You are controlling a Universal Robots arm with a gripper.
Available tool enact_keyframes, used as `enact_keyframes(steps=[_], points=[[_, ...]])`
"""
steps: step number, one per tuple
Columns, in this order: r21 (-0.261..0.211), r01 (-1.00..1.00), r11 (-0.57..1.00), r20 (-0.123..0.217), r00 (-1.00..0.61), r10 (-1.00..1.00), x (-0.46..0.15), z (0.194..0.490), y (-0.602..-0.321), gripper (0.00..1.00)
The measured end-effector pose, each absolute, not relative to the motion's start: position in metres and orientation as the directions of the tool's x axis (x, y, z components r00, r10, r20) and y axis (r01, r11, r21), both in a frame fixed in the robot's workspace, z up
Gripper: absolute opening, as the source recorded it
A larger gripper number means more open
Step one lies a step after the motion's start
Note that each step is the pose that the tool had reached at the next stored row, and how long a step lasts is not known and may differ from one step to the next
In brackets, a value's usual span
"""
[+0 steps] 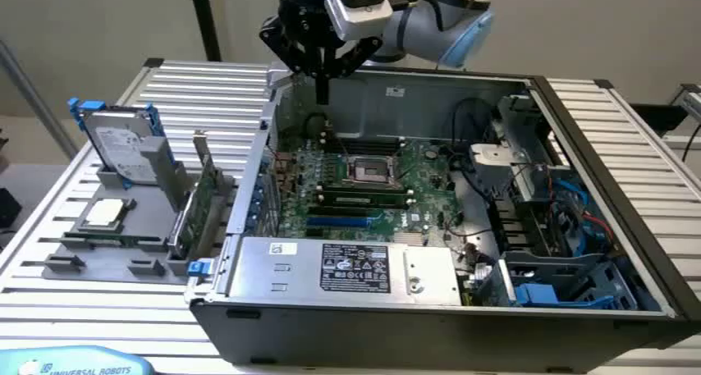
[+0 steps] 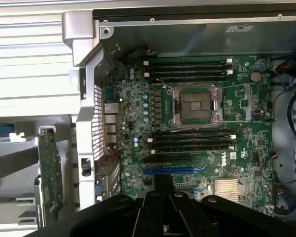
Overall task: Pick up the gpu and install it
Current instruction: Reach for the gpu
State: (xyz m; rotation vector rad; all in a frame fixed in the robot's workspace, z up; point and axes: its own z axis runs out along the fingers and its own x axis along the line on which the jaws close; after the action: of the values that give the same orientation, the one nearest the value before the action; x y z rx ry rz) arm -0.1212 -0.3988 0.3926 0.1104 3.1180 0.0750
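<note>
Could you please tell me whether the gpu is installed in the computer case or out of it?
Out. The gpu stands on edge in the gray holder beside the computer case; the blue motherboard slot is empty.

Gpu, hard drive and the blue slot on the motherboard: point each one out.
gpu [image 1: 199,212]: exterior view, green board face.
hard drive [image 1: 116,145]: exterior view, silver face.
blue slot [image 2: 167,171]: wrist view, its middle.

The gray holder [image 1: 66,264] hides the bottom edge of the gpu [image 1: 203,207]; the label [image 1: 354,267] print is unreadable.
</note>
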Motion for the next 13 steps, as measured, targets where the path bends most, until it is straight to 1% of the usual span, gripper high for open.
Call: enact_keyframes(steps=[9,13], points=[[0.049,0.070,0.996,-0.019,-0.997,0.071,-0.121,0.393,-0.399,0.11],[0.049,0.070,0.996,-0.019,-0.997,0.071,-0.134,0.393,-0.400,0.11]])
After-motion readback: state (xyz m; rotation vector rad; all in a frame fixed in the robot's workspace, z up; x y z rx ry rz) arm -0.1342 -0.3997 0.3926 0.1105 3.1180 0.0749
